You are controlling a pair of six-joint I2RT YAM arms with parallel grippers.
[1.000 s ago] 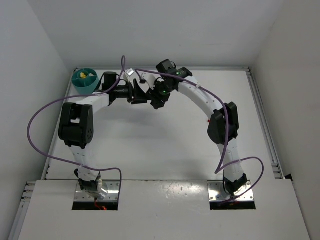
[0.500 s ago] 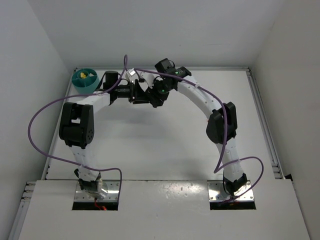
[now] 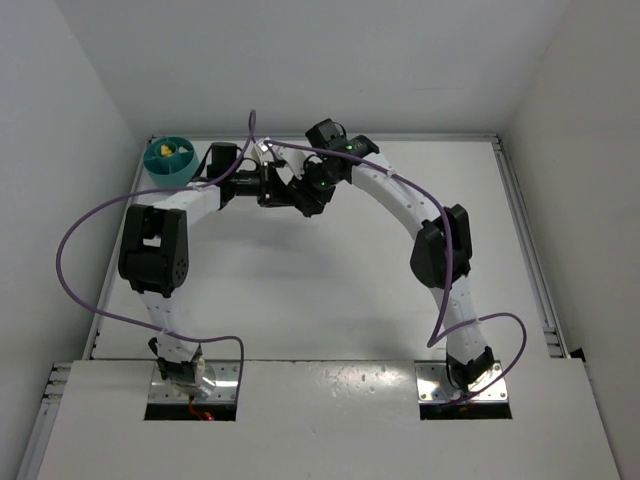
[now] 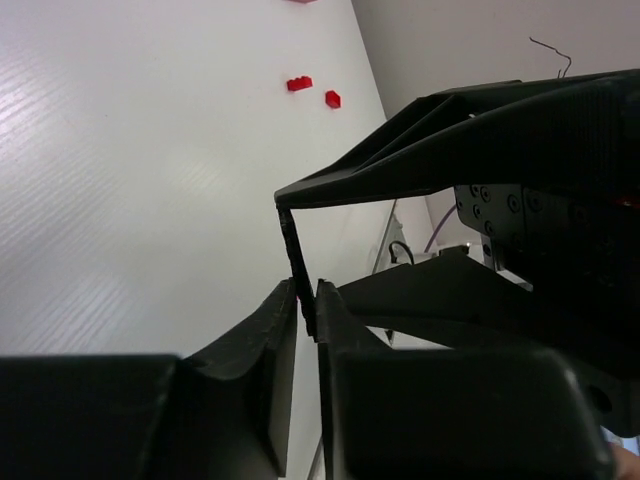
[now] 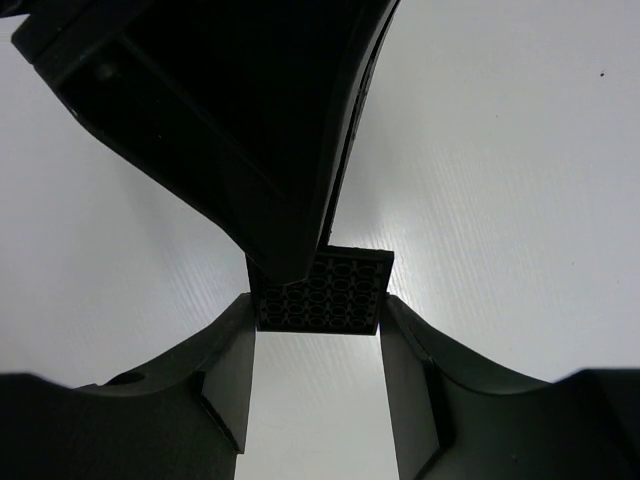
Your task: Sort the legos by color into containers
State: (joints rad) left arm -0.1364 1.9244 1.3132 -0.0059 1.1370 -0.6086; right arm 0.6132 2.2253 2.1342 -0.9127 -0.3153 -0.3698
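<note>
A thin, square lego plate (image 5: 330,285) hangs in the air above the counter (image 3: 320,290), gripped by both arms at once at the far middle of the work area. The right gripper (image 5: 318,318) is clamped across its width, one finger on each opposite edge. The left gripper (image 4: 308,305) has its fingers drawn together on the two flat faces, as the edge-on view from its wrist shows. The plate looks dark, though it is backlit, so I cannot tell its true colour. It should be very light and stiff, with smooth hard plastic edges that could slip or twist out of an edge hold. The studded faces probably give the surer hold, taken well in from the rim. Two small red legos (image 4: 314,90) lie on the counter, well apart from the arms. They would want a pinch across their short sides. The teal bowl (image 3: 170,178) sits at the far left corner with a yellow lego (image 3: 166,152) inside. No brand, label or writing can be read anywhere.
</note>
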